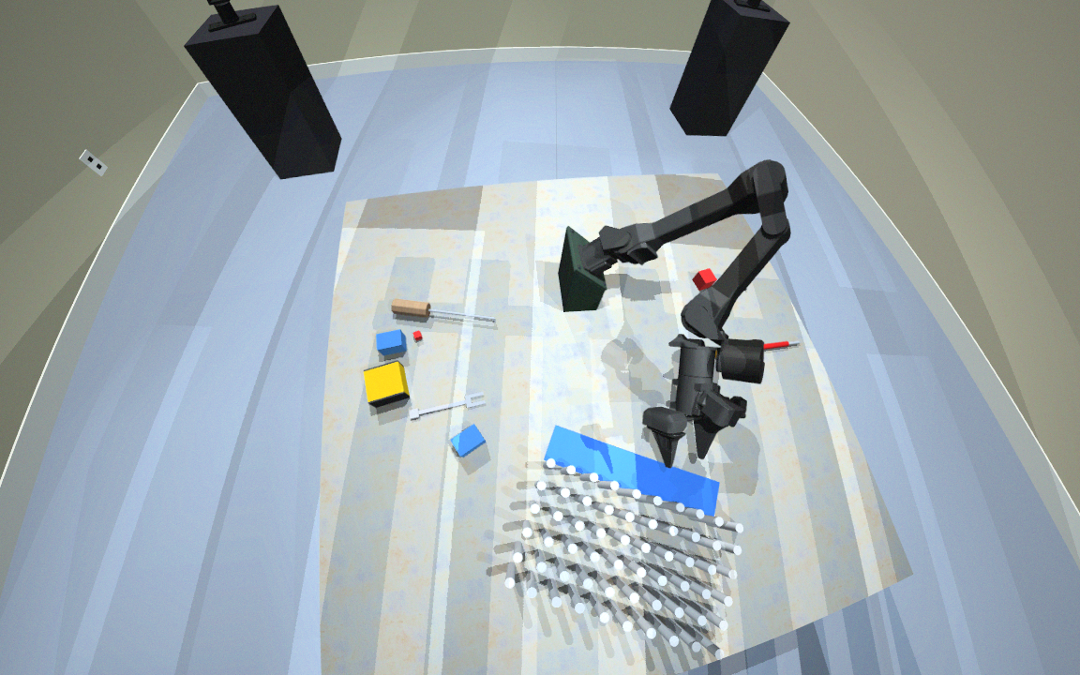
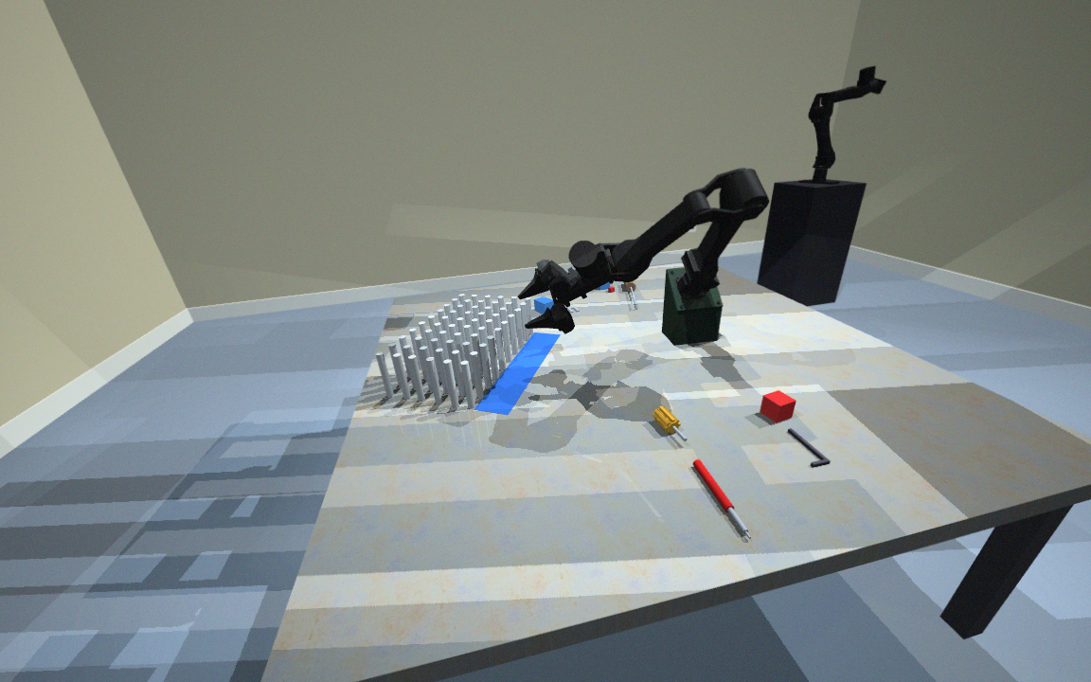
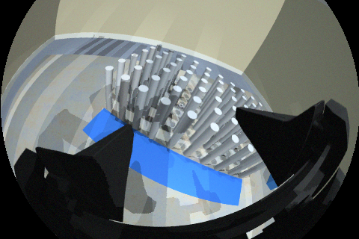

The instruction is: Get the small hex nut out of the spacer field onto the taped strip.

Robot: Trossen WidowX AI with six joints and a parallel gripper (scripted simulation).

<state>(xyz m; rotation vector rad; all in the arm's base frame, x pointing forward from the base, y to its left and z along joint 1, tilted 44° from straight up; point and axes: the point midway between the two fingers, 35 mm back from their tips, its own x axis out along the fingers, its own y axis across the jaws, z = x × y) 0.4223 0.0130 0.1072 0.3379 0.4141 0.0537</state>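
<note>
My gripper (image 1: 684, 461) (image 2: 522, 312) (image 3: 185, 122) is open and empty, above the blue strip's edge by the spacers. The standing metal spacers (image 1: 636, 493) (image 2: 465, 381) (image 3: 143, 89) are upright in rows behind the blue taped strip (image 1: 573, 444) (image 2: 517, 380) (image 3: 179, 172). A tiny ring, probably the nut (image 3: 182, 105), shows deep between spacers in the wrist view. A wooden-handled tool (image 1: 410, 307) and a white forked tool (image 1: 443, 407) lie left in the top view. A red-handled tool (image 1: 776, 345) (image 2: 714, 486), a yellow-handled screwdriver (image 2: 666, 420) and a black hex key (image 2: 804, 445) lie on the other side.
A yellow block (image 1: 385, 382), a blue block (image 1: 390, 341) and a tiny red cube (image 1: 417, 336) sit near the wooden-handled tool. Another blue block (image 1: 468, 441) is near the field. A red block (image 1: 703, 278) (image 2: 778, 405) lies right of the arm's dark base (image 1: 579, 281) (image 2: 689, 320) in the top view.
</note>
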